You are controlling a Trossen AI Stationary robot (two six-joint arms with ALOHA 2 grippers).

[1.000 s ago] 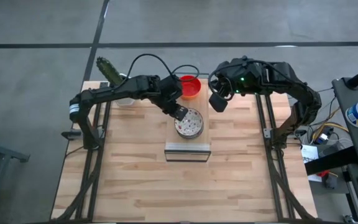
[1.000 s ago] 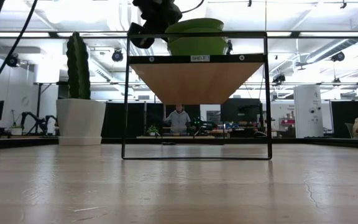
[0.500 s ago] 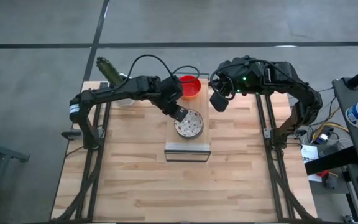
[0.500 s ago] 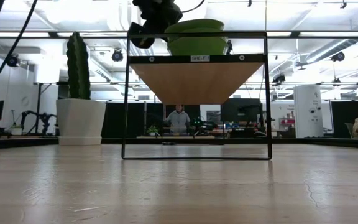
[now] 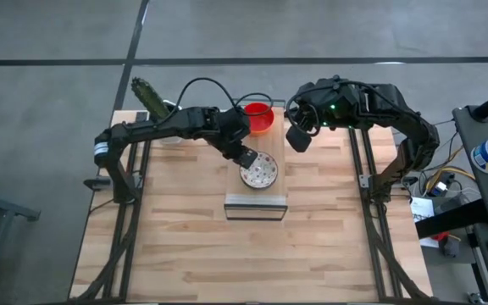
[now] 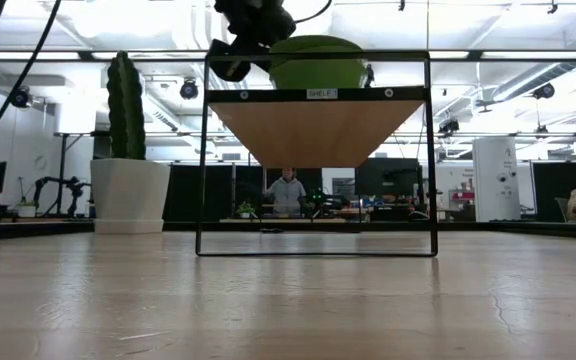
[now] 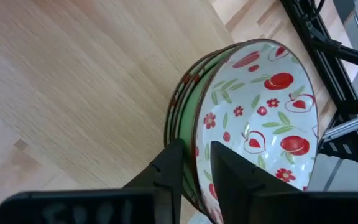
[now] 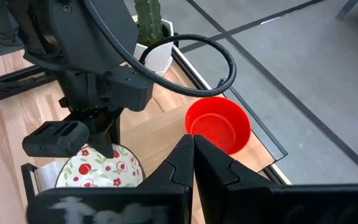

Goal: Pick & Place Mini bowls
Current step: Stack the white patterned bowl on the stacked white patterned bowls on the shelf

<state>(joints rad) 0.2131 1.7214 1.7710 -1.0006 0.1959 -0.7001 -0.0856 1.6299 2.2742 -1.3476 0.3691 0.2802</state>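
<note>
A stack of mini bowls (image 7: 185, 118) with green outsides stands on the top of a black-framed shelf (image 6: 318, 95). The top bowl (image 5: 261, 171) is white inside with red fruit and flowers. My left gripper (image 5: 245, 158) is part open astride this bowl's rim, on the side toward the table's left. A plain red bowl (image 5: 258, 117) rests on its base on the far end of the shelf top. My right gripper (image 5: 297, 139) hangs shut above the table, right of the red bowl (image 8: 218, 124), touching nothing. My left gripper straddles the rim (image 7: 197, 132) of the top floral bowl, one finger (image 7: 235, 174) inside the bowl and one (image 7: 168, 169) outside. It comes slanting down from the table's left and far side. The bowl sits tilted between the fingers, still nested on the stack.
A white pot with a green cactus (image 5: 152, 100) stands at the far left corner of the table (image 5: 185, 237). The shelf frame (image 5: 257, 205) stands mid-table. Black arm frames run along both table sides. People sit in the room behind (image 6: 286, 192).
My left gripper has shifted slightly toward the near edge while staying on the rim. The top floral bowl has tipped on the stack: in the low view its flat rim line has given way to a rounded green outline.
</note>
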